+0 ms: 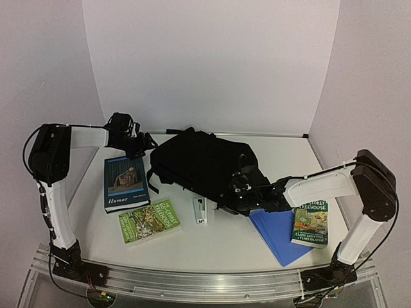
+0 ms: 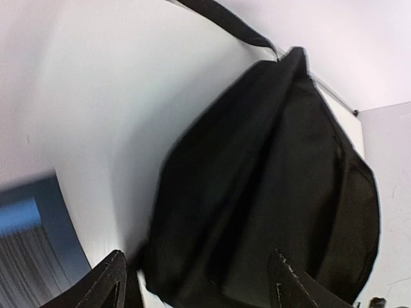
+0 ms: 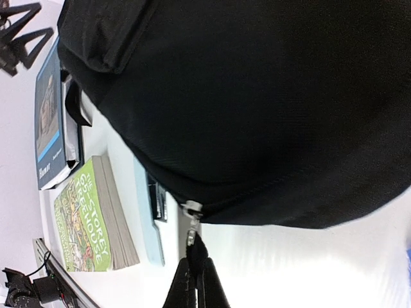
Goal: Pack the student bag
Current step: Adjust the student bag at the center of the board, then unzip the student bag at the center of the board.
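Note:
The black student bag (image 1: 199, 162) lies flat mid-table; it fills the right wrist view (image 3: 270, 96) and the left wrist view (image 2: 270, 192). My right gripper (image 1: 241, 187) is at the bag's near right edge. In its wrist view it (image 3: 196, 269) is shut on the black zip pull (image 3: 196, 247), just below the metal zip slider (image 3: 191, 209). My left gripper (image 1: 142, 145) is at the bag's far left end. It (image 2: 196, 285) is open and empty, with the bag's edge ahead between its fingers.
A blue "Humor" book (image 1: 126, 183) and a green book (image 1: 149, 221) lie left of the bag. A pale stapler (image 1: 200, 210) lies in front of it. A blue folder (image 1: 279, 234) and a Treehouse book (image 1: 310, 223) lie at the right.

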`<state>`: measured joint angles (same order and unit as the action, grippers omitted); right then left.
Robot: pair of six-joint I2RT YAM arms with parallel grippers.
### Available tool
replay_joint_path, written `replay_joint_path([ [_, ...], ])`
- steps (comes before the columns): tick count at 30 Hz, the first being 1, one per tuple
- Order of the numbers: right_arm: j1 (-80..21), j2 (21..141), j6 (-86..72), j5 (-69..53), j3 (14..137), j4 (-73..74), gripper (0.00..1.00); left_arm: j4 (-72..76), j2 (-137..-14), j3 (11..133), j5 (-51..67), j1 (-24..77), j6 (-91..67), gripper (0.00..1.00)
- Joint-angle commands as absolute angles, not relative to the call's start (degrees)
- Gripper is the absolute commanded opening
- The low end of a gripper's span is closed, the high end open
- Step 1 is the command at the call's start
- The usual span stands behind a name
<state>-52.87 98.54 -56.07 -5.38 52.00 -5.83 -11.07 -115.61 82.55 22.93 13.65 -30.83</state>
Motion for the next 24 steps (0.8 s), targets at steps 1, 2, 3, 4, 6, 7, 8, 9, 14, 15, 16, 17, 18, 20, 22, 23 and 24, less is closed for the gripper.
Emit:
replay_joint_path([
  [1, -53.52, 100.74, -53.88, -8.30, 55.55, -6.07, 0.00, -3.25, -103.78, 69.84, 20.74, 19.94, -42.61, 0.77],
  [2, -53.54, 101.11, -53.79, -8.55, 55.88, -6.24, 0.00, -1.66, -102.50, 67.77, 20.72, 21.57, -45.28, 0.77],
  [3, -53.58, 101.45, -53.66, -8.88, 56.16, -6.54, 0.00, -0.19, -101.79, 65.42, 20.84, 22.85, -47.77, 0.77],
  [4, -53.65, 101.65, -53.54, -9.26, 56.46, -6.86, 0.00, 2.14, -101.25, 63.51, 21.11, 24.45, -49.58, 0.77],
  [6, -53.84, 102.00, -53.30, -9.66, 57.04, -7.37, 0.00, 5.51, -100.90, 60.82, 22.15, 27.31, -53.78, 0.78],
  [7, -53.90, 102.11, -53.19, -9.70, 57.25, -7.52, 0.00, 7.30, -100.95, 59.31, 22.61, 28.61, -55.94, 0.78],
  [8, -53.98, 102.19, -53.10, -9.69, 57.36, -7.65, 0.00, 9.50, -101.08, 57.82, 22.93, 29.60, -57.60, 0.78],
  [9, -54.04, 102.24, -53.09, -9.70, 57.39, -7.81, 0.00, 11.53, -101.38, 56.57, 23.15, 30.53, -59.07, 0.78],
  [14, -54.40, 102.26, -53.67, -9.60, 56.83, -9.13, 0.00, 15.01, -105.42, 56.71, 23.76, 33.76, -62.06, 0.78],
  [15, -54.53, 102.29, -53.78, -9.61, 56.76, -9.38, 0.00, 16.38, -106.41, 56.87, 24.10, 34.00, -62.67, 0.78],
  [16, -54.63, 102.32, -53.84, -9.61, 56.72, -9.58, 0.00, 17.68, -107.39, 57.10, 24.48, 34.14, -63.21, 0.78],
  [17, -54.68, 102.35, -53.89, -9.58, 56.69, -9.72, 0.00, 18.56, -108.35, 57.52, 24.84, 34.28, -63.62, 0.77],
  [18, -54.79, 102.41, -54.02, -9.51, 56.67, -9.82, 0.00, 18.68, -109.34, 58.41, 25.26, 34.45, -63.79, 0.76],
  [20, -54.91, 102.48, -54.29, -9.34, 56.59, -10.02, 0.00, 18.18, -111.00, 59.98, 25.89, 34.85, -63.85, 0.70],
  [22, -55.01, 102.41, -54.45, -9.21, 56.54, -10.16, 0.00, 18.11, -112.34, 60.67, 26.12, 35.35, -64.04, 0.60],
  [23, -55.07, 102.36, -54.54, -9.08, 56.57, -10.19, 0.00, 18.11, -112.75, 60.89, 26.19, 35.60, -64.08, 0.56],
  [24, -55.06, 102.32, -54.62, -9.03, 56.54, -10.20, 0.00, 18.16, -113.06, 60.98, 26.25, 35.73, -64.08, 0.50],
])
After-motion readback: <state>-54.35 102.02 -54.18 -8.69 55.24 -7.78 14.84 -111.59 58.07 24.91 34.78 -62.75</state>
